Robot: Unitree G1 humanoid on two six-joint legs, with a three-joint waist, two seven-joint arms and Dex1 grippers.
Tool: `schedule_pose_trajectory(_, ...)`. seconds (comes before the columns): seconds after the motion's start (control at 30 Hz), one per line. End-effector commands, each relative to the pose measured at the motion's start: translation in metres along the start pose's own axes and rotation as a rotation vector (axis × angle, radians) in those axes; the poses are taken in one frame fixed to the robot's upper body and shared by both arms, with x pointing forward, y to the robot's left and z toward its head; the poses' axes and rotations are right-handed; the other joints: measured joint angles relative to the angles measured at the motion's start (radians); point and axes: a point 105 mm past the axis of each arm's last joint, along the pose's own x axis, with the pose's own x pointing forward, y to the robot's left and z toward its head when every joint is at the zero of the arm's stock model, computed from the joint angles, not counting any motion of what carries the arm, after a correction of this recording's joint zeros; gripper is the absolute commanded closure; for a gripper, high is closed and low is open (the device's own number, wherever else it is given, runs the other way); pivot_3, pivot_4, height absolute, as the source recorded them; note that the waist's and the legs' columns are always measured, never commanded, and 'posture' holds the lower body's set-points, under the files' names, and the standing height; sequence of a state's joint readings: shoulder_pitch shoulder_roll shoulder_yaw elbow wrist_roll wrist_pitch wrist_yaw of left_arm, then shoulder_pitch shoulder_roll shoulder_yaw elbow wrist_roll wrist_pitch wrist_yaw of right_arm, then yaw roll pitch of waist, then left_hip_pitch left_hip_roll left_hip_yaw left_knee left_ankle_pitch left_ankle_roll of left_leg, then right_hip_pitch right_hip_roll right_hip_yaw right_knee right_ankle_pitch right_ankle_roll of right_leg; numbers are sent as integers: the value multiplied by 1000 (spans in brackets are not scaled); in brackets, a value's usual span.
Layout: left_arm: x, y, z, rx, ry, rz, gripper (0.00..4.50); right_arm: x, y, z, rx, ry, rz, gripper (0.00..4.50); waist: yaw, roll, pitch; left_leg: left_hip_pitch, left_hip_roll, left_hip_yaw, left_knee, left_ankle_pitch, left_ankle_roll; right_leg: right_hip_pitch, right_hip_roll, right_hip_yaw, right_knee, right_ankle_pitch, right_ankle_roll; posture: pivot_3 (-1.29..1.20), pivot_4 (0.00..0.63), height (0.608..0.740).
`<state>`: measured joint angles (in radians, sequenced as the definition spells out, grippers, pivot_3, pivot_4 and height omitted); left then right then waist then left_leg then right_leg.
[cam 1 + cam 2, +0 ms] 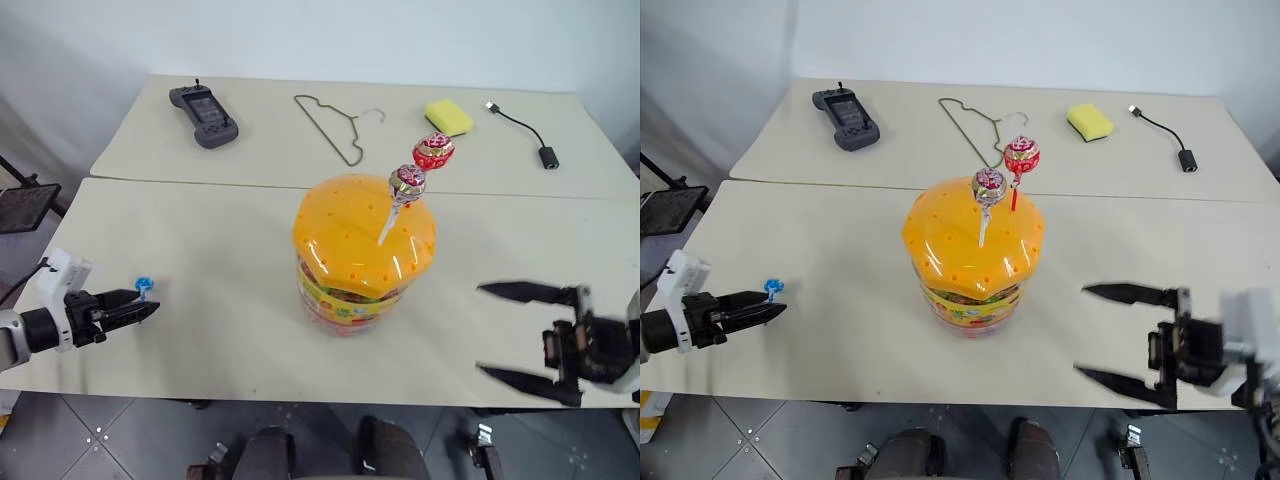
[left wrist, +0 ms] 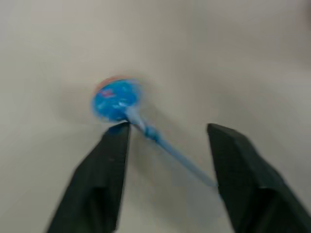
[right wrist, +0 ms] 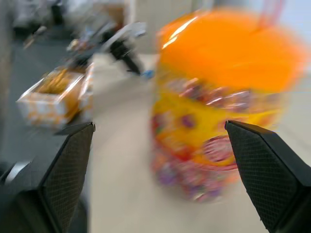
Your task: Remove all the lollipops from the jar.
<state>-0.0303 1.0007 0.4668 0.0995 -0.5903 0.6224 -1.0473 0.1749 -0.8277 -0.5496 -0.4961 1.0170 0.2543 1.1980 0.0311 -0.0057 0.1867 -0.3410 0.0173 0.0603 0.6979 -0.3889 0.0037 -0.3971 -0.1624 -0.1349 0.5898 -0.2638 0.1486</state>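
- While the jar (image 1: 363, 250) stands at the middle of the near table (image 1: 200, 330), we see the left gripper (image 1: 150, 309) low over the tabletop, well out to the jar's left, its two black fingers (image 2: 104, 179) parted.
- Between those fingers, in the left wrist view, lies the blue-stick lollipop (image 2: 118, 100): its swirled head sits just past the fingertips and its stick runs back across the gap. We cannot tell whether either finger touches it (the view is blurred), but the fingers are not clamped on it.
- Over on the other side, the right gripper (image 1: 482, 330) hangs wide open and empty, level with the jar's upper part and well apart from it, its fingers pointing toward the jar.
- Two lollipops stand upright in the jar's orange lid (image 1: 350, 235): the pink-yellow lollipop (image 1: 407, 184) on a white stick nearer the right gripper's side of the dome, and the red lollipop (image 1: 433, 151) just beyond it.
- Farther off from both grippers, on the far table (image 1: 270, 150), we see a game controller (image 1: 203, 116), a wire hanger (image 1: 335, 128), a yellow sponge (image 1: 449, 117) and a black cable adapter (image 1: 530, 134).
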Motion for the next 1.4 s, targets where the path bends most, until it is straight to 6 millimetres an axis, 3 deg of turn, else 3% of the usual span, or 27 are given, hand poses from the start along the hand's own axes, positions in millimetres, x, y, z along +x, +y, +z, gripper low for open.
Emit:
schedule_pose_trajectory(0.03, -16, -13, 49, 132, -217, -143, 1133, 3, -23, 22, 37, -96, -120, 0, -5, 0, 0, 0, 0, 0, 0, 0, 0, 0, 0, 0, 0, 0, 0, 0, 150, 740)
schedule_pose_trajectory(0.2, -17, -44, 92, 160, -440, -352, 1133, 21, -46, 38, 49, -159, -158, 0, -9, 1, 0, 0, 0, 1, 0, 0, 0, -1, 0, 1, 1, 0, 0, 0, 150, 740)
schedule_pose_trajectory(0.33, -5, -94, 127, 171, -658, -588, 1133, 52, -52, 38, 55, -124, -80, 0, -10, 1, 0, 0, 0, 1, 0, 0, 0, -1, 0, 1, 2, 0, 0, 0, 150, 740)
schedule_pose_trajectory(0.43, 8, -123, 133, 139, -762, -716, 1133, 81, -52, 40, 45, -129, -26, 0, -11, 1, 0, -1, 0, 1, 2, 0, 0, -1, -1, 1, 2, 0, 1, 0, 150, 740)
schedule_pose_trajectory(0.63, 16, -137, 130, 88, -785, -774, 1133, 107, -52, 40, 46, -91, 9, 0, -12, 1, 0, -1, 0, 0, 1, 0, 0, -2, 0, 0, 1, 0, 1, 0, 150, 740)
schedule_pose_trajectory(0.77, 17, -139, 128, 83, -776, -795, 1108, 111, -52, 41, 57, -88, 22, 929, -10, 1, 0, -1, -1, 0, 1, 0, 0, -2, 0, 0, 1, 0, 1, 0, 150, 740)
schedule_pose_trajectory(1.1, 15, -147, 126, 84, -784, -867, 1108, 110, -51, 45, 76, -128, 61, 4373, -11, 1, 0, -2, -1, 0, 1, 0, 0, -2, 0, 0, 0, 0, 1, 0, 150, 740)
schedule_pose_trajectory(1.3, 19, -149, 130, 96, -772, -912, 1108, 86, -80, 82, 74, -311, -40, 4458, -8, 1, 0, -3, -1, 0, 2, 0, 0, -2, 0, 0, 0, 0, 1, 0, 150, 740)
schedule_pose_trajectory(1.4, 23, -152, 125, 134, -707, -925, 1108, 65, -100, 96, 87, -307, -159, 4458, -9, 1, 0, -3, -1, 0, 1, 0, 0, -2, 0, 0, 0, 0, 1, 0, 150, 740)
